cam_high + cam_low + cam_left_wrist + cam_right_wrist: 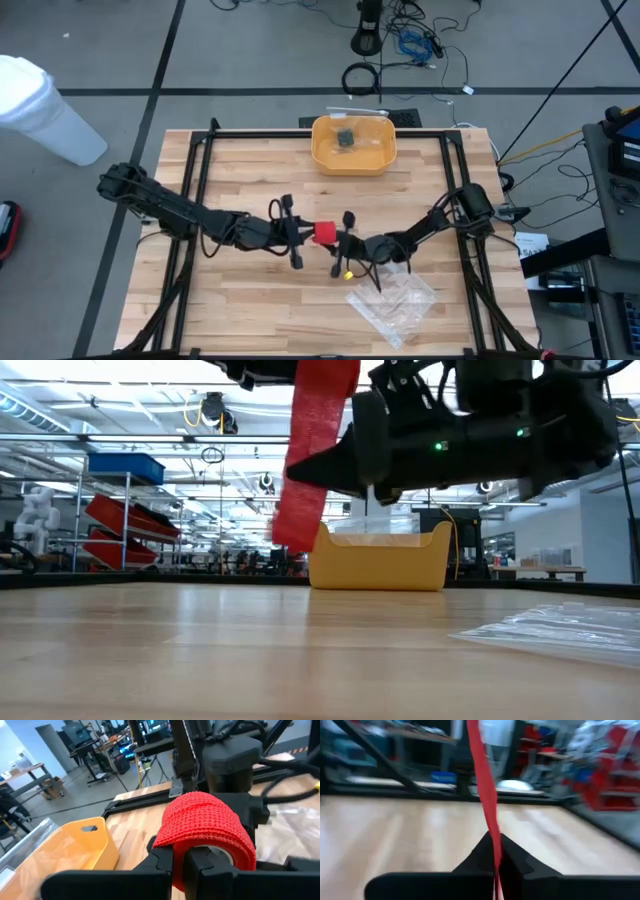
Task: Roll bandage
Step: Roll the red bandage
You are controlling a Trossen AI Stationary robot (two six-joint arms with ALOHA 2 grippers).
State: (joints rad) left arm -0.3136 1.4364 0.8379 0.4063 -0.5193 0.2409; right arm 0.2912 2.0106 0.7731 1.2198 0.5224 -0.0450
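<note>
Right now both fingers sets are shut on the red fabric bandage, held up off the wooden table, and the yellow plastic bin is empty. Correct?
Not quite: the yellow plastic bin isn't empty; the high view shows a small dark item inside. The rest holds for the red fabric bandage.

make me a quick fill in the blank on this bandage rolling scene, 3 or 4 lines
1. The bandage is coloured ____.
2. The left gripper has its fingers shut on the ____ of bandage.
3. The right gripper pinches the loose ____ of bandage between its fingers.
4. The yellow bin sits at the table's far edge, and the clear plastic ____ lies on the wood near the right arm.

Missing words: red; roll; strip; bag
</note>
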